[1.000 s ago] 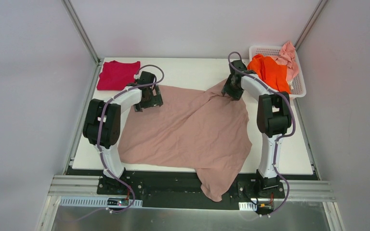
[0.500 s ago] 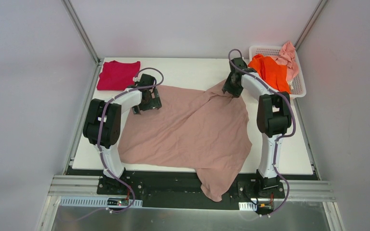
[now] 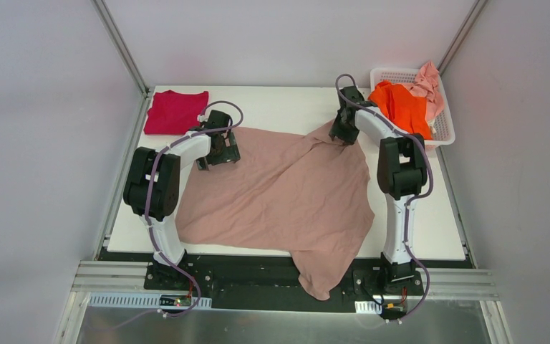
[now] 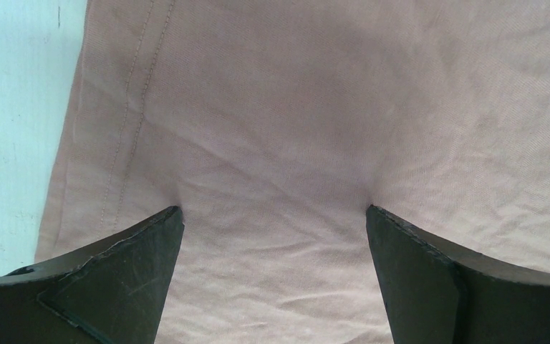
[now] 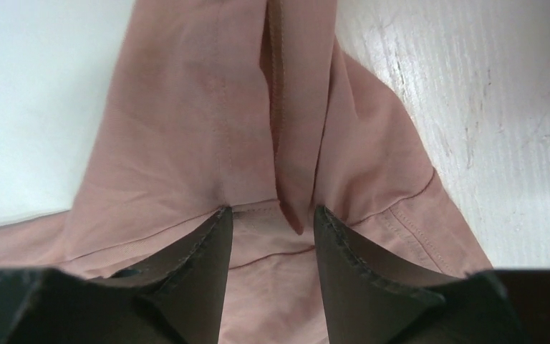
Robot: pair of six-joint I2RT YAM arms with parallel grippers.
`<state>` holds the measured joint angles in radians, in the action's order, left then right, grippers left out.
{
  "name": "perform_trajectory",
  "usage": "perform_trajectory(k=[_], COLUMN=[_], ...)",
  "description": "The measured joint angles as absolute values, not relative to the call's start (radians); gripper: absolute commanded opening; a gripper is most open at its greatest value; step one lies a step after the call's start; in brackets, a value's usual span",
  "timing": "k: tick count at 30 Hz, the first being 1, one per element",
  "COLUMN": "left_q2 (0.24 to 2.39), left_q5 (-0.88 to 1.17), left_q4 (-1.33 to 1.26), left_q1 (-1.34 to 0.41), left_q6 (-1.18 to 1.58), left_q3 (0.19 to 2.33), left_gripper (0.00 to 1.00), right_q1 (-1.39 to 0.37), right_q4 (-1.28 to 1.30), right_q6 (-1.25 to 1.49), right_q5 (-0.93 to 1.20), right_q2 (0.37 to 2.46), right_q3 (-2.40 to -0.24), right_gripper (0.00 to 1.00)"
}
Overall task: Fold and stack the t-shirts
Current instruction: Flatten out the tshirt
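Observation:
The large dusty-pink beige t-shirt [image 3: 279,193] lies spread across the table, its lower end hanging over the near edge. My left gripper [image 3: 220,152] is open wide, its tips resting on the shirt's far-left part beside a stitched hem [image 4: 272,215]. My right gripper [image 3: 344,135] is partly open at the shirt's far-right corner, its tips set either side of a raised fold [image 5: 272,215]. The crimson-magenta t-shirt [image 3: 175,111] lies folded at the far left. The bright orange t-shirt [image 3: 399,104] and the pale pink t-shirt [image 3: 430,82] sit in the basket.
The white lattice basket [image 3: 445,132] stands at the far right corner, just right of my right arm. The bare white table [image 3: 279,104] shows between the crimson shirt and the basket. Grey walls close in both sides.
My right gripper has shifted slightly toward the far edge at the shirt's corner. My left gripper has edged a little nearer the near edge. The shirt's outline is almost the same.

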<state>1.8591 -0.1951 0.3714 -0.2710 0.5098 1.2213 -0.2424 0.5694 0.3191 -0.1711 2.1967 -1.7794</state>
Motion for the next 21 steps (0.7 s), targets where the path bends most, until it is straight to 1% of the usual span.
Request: perform_trajectory(k=[2, 6, 9, 12, 14, 21], left_q2=[1.859, 1.859, 1.859, 1.859, 1.859, 1.859], left_q5=[-0.196, -0.196, -0.196, -0.195, -0.195, -0.195], left_q4=[0.371, 0.372, 0.371, 0.371, 0.372, 0.371], left_q1=[-0.271, -0.271, -0.271, -0.271, -0.271, -0.271], left_q6=[0.51, 0.51, 0.51, 0.51, 0.51, 0.51], left_q3=[1.221, 1.221, 1.221, 1.221, 1.221, 1.221], left_gripper=[0.99, 0.99, 0.99, 0.99, 0.99, 0.99], right_q1=[-0.243, -0.243, -0.243, -0.243, -0.243, -0.243], right_q4=[0.578, 0.585, 0.583, 0.58, 0.579, 0.572], right_q6=[0.317, 0.313, 0.313, 0.314, 0.316, 0.329], right_q5=[-0.171, -0.164, -0.149, -0.141, -0.139, -0.134], right_q2=[2.212, 2.222, 2.222, 2.222, 2.222, 2.222], right_q3=[-1.779, -1.779, -1.779, -1.779, -1.779, -1.779], right_gripper=[0.45, 0.32, 0.24, 0.11, 0.0, 0.0])
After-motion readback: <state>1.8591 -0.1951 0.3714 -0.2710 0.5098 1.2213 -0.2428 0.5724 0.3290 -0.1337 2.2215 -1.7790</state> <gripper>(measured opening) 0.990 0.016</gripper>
